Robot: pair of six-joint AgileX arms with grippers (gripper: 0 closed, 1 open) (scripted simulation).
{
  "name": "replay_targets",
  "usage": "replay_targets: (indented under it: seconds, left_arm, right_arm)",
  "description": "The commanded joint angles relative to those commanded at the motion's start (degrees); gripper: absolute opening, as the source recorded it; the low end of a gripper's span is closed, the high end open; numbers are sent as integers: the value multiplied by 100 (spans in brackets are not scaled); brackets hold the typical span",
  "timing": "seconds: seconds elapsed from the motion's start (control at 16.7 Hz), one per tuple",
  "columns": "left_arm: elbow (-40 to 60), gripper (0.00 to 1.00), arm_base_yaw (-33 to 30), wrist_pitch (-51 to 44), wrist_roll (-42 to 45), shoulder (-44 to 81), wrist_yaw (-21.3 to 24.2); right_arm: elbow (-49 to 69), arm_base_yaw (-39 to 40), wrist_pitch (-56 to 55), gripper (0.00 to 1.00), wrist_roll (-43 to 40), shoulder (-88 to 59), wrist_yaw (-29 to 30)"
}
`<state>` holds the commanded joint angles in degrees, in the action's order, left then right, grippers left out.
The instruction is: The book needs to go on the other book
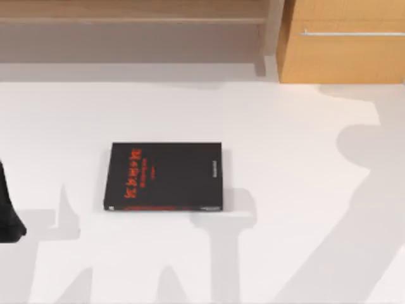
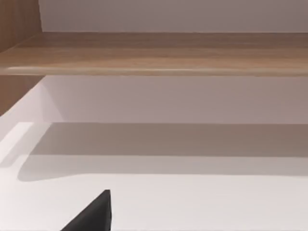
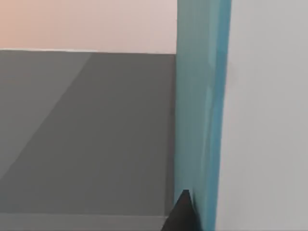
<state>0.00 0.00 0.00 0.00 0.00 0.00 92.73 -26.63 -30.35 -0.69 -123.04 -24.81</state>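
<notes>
The black book (image 1: 164, 176) lay flat on the table (image 1: 304, 190); the right gripper (image 3: 180, 214) touched the teal book (image 3: 199, 120), its grip unclear.

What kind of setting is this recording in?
Probably a rendered study or office: a white table with a black book lying flat, a wooden shelf and a wooden cabinet behind it.

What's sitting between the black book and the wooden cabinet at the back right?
Nothing: in the top view, only bare white table with shadows separates the black book from the wooden cabinet.
</notes>
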Motion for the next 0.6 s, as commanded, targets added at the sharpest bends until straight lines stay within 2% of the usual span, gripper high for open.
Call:
replay_targets:
  seconds: [0.6]
  left_arm:
    - [0,100,0,0,0,0,0]
  right_arm:
    - [-77,-319,-300,0,258,419,202]
